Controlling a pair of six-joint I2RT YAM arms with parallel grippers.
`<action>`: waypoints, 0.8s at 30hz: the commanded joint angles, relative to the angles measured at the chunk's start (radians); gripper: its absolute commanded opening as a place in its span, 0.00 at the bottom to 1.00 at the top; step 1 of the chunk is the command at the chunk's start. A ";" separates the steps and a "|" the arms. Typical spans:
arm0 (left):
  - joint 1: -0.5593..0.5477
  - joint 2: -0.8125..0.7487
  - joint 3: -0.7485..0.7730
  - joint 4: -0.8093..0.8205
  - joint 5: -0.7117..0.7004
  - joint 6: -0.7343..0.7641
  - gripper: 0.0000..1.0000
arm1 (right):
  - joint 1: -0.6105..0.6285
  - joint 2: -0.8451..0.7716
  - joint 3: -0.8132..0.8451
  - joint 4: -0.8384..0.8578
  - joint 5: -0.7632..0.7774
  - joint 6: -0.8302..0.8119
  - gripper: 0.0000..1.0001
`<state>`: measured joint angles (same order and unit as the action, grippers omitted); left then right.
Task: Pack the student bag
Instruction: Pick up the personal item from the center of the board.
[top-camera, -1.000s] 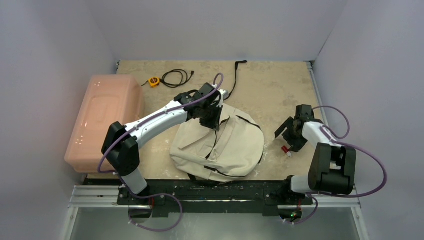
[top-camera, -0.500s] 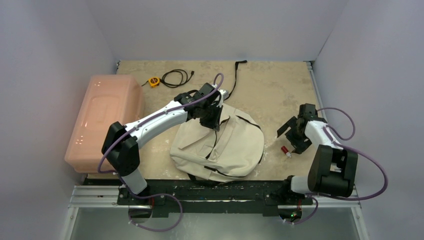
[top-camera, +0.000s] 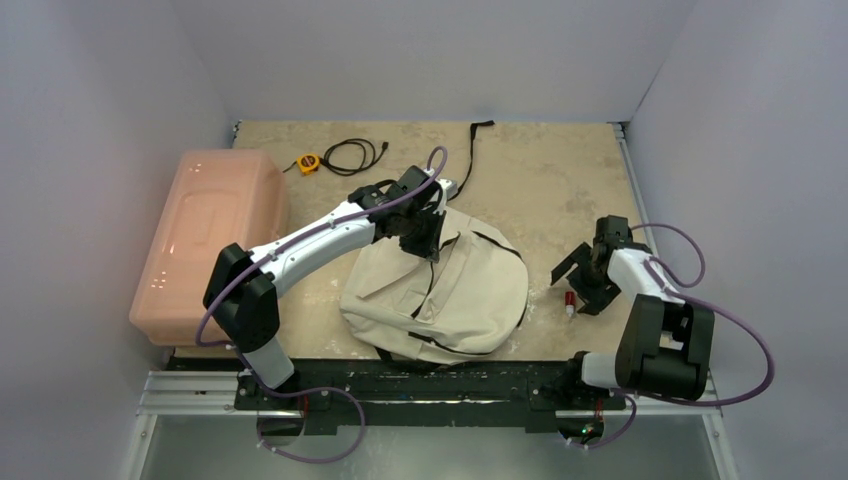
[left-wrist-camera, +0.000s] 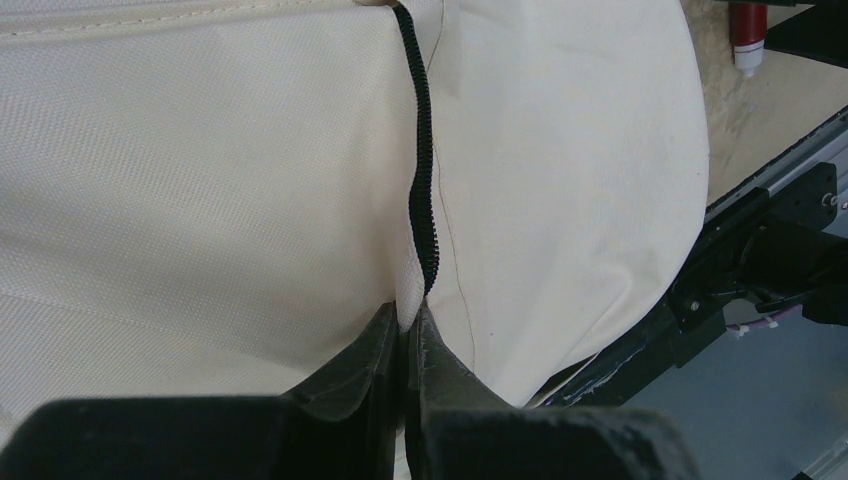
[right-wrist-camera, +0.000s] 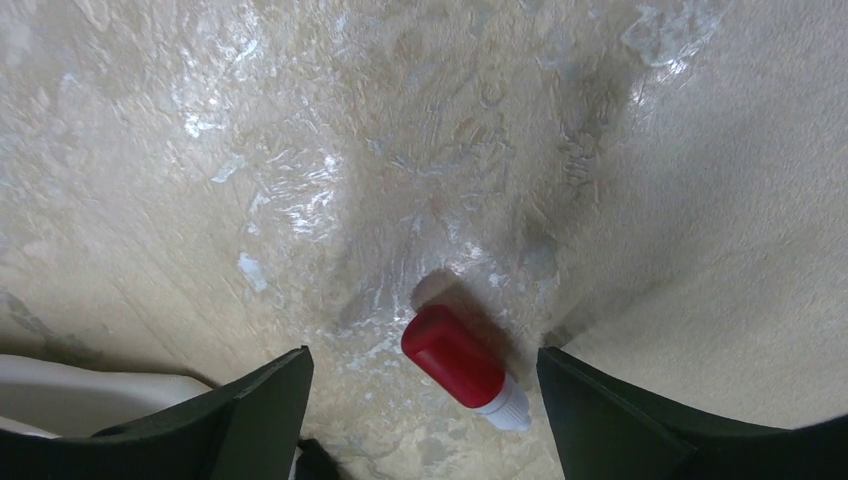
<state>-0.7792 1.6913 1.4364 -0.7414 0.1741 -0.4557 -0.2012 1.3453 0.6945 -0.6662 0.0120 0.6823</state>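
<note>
From above, the student bag (top-camera: 450, 290) lies on the table (top-camera: 540, 180) near its front edge. Left wrist: the left tool (left-wrist-camera: 408, 330) is clamped tight on the bag's fabric beside the zipper (left-wrist-camera: 420, 200). Right wrist: the right tool (right-wrist-camera: 422, 365) gapes wide, holding nothing, straddling a white-capped red bottle (right-wrist-camera: 452, 357).

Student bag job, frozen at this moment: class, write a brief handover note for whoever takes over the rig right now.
Left end effector: shut, pinching bag fabric beside the zip.
Right end effector: open over the bottle, not closed on it.
Bag lies mid-table; the white-capped red bottle lies on the table to its right.
Done: bag edge held; nothing seen packed.
Left: probably grip the bottle and put it in the bag.
</note>
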 joint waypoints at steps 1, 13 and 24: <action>-0.013 -0.009 0.040 0.015 0.046 -0.012 0.00 | 0.002 -0.021 -0.011 0.032 0.015 -0.014 0.82; -0.014 -0.001 0.041 0.013 0.039 -0.009 0.00 | 0.066 0.005 -0.026 0.030 0.021 -0.015 0.58; -0.013 -0.007 0.041 0.010 0.022 -0.003 0.00 | 0.087 0.024 -0.036 0.070 0.026 -0.014 0.17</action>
<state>-0.7792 1.6913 1.4364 -0.7414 0.1684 -0.4538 -0.1295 1.3540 0.6758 -0.6384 0.0277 0.6678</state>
